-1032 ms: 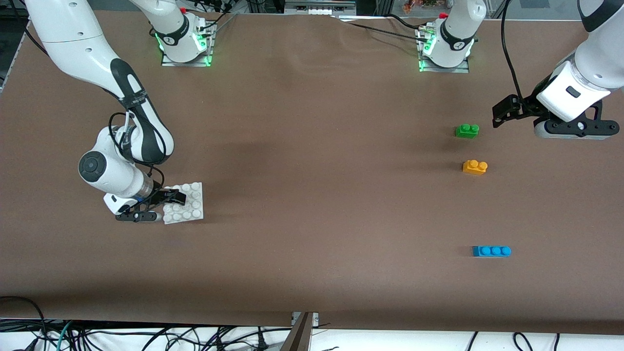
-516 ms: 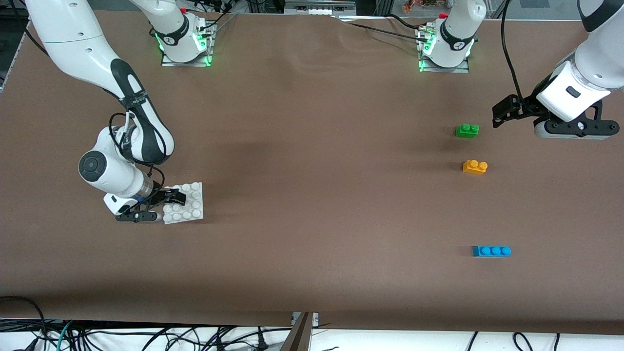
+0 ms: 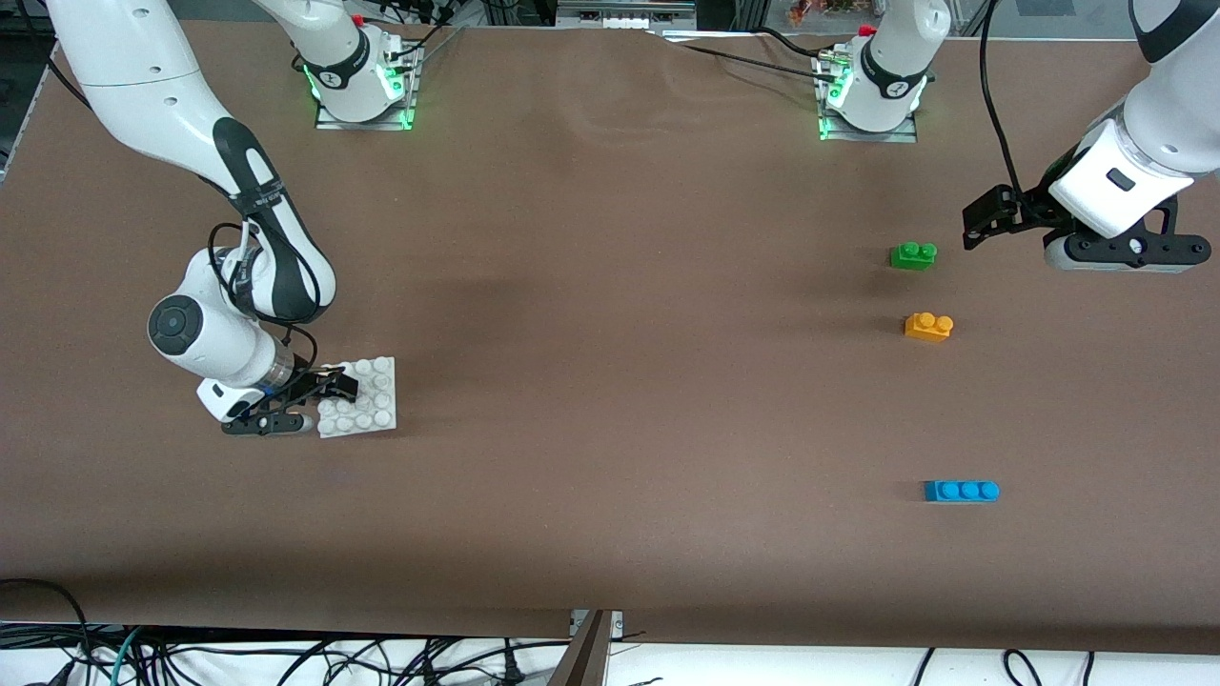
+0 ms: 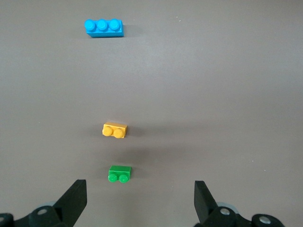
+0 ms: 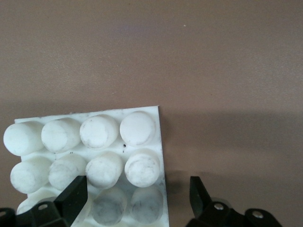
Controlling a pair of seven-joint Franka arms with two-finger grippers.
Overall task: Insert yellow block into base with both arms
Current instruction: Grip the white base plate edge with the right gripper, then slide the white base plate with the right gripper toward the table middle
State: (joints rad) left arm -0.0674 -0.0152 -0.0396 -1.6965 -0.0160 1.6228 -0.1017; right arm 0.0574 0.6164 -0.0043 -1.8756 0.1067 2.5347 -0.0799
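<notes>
A brown mat covers the desk [image 3: 610,400]; cables trail along its edge nearest the front camera.

Nearest the front camera, toward the left arm's end, lies a blue brick [image 3: 961,491] with three studs, untouched.

Farther from the camera, at the right arm's end, sits the white base [image 3: 367,395], flat on the desk. The right gripper [image 3: 319,395] is low at the base's edge. In the right wrist view its fingers [image 5: 71,196] stand apart, one over the studded plate and one [image 5: 199,191] past its rim above bare mat, so the edge lies between them. They are not yet clamped on the plate; no contact is visible. Judgement: this arm is placed to grip and steady the base so that it will not slide when a brick is pressed in.

Farther again, at the left arm's end, the yellow block [image 3: 928,327] rests studs up on the desk, well apart from the base and unheld. Just past it, farther from the camera, lies a green brick [image 3: 913,255].

The left gripper [image 3: 991,221] hangs in the air over bare mat beside the green brick, fingers [image 4: 73,201] spread wide and empty. The left wrist view frames all three bricks between them. Judgement: this arm waits, high up and not yet lined up over the yellow block. The insertion is at its earliest stage; the green brick's closeness is the main risk to a clean pick.
</notes>
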